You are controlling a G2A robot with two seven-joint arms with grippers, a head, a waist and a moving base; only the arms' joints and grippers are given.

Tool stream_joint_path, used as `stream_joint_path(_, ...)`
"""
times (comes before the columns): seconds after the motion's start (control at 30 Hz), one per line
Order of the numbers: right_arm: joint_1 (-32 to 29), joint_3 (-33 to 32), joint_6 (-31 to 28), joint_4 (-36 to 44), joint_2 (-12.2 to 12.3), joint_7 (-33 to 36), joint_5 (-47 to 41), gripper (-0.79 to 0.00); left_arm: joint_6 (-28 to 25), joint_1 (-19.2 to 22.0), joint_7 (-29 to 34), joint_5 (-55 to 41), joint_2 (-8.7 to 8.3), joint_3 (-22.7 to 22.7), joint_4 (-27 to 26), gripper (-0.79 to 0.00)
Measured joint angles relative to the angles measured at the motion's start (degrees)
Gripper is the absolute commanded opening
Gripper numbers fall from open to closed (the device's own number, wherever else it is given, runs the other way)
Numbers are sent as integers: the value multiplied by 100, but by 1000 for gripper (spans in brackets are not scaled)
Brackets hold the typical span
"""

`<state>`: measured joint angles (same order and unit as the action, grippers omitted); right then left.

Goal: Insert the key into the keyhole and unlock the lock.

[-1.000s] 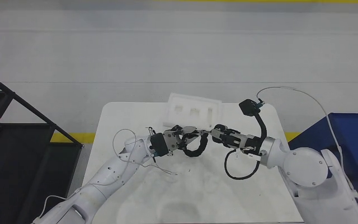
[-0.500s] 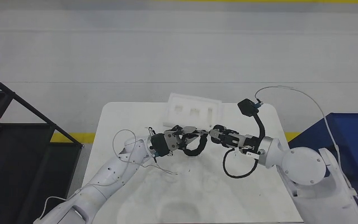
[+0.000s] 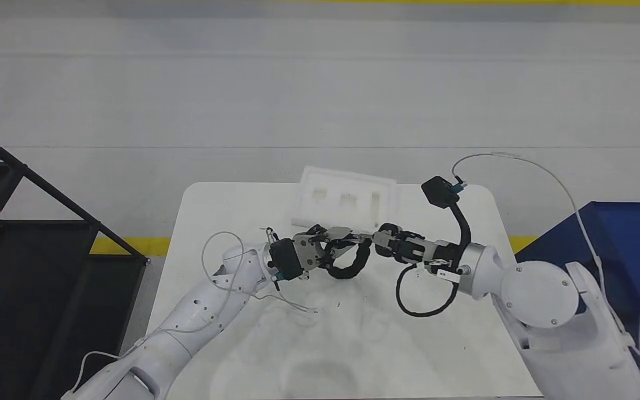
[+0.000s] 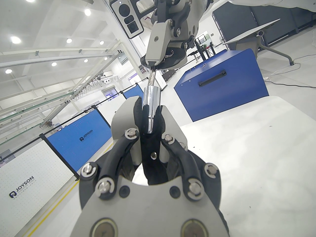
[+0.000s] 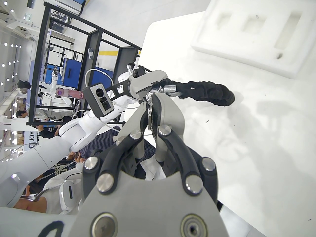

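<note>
A chrome lock [image 4: 151,99] is held in the air above the middle of a white table [image 3: 220,230], midway between the two arms. The left gripper [image 4: 148,110] is clamped narrowly on the lock's lower part, with the shiny barrel standing up out of its fingertips. From the barrel a thick black fabric-covered cable [image 5: 205,93] curves away in a loop above the tabletop.

A slim metal key [image 4: 151,77] points straight at the barrel's free end, and its tip meets that end at the keyhole. How deep the blade sits cannot be told. The right gripper [image 5: 151,104] is closed tightly on the key's head, facing the left gripper almost nose to nose, with both of them raised off the table.

Behind the grippers, near the table's far edge, lies a white foam tray [image 3: 343,198] with three rectangular hollows. It is well apart from the lock.

Beyond the table, the left wrist view shows a blue cabinet [image 4: 222,75] with a black handle. It also shows blue and white floor panels [image 4: 81,136], each carrying a small printed logo and a word.
</note>
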<state>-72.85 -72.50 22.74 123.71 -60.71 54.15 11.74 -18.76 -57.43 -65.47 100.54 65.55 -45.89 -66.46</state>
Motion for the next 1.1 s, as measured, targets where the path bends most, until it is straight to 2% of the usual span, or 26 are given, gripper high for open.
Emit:
stream_joint_path(0.5, 66, 38, 86, -1, 36, 119, -11, -785, -51, -10, -57, 79, 23, -57, 28, -785)
stream_joint_path(0.87, 324, -105, 254, -28, 113, 921, -213, -785, -269, 49, -359, 385, -50, -193, 105, -785)
stream_joint_path(1.1, 493, 89, 311, -56, 117, 955, -248, -785, -362, 29, -399, 531, -84, -224, 43, -785)
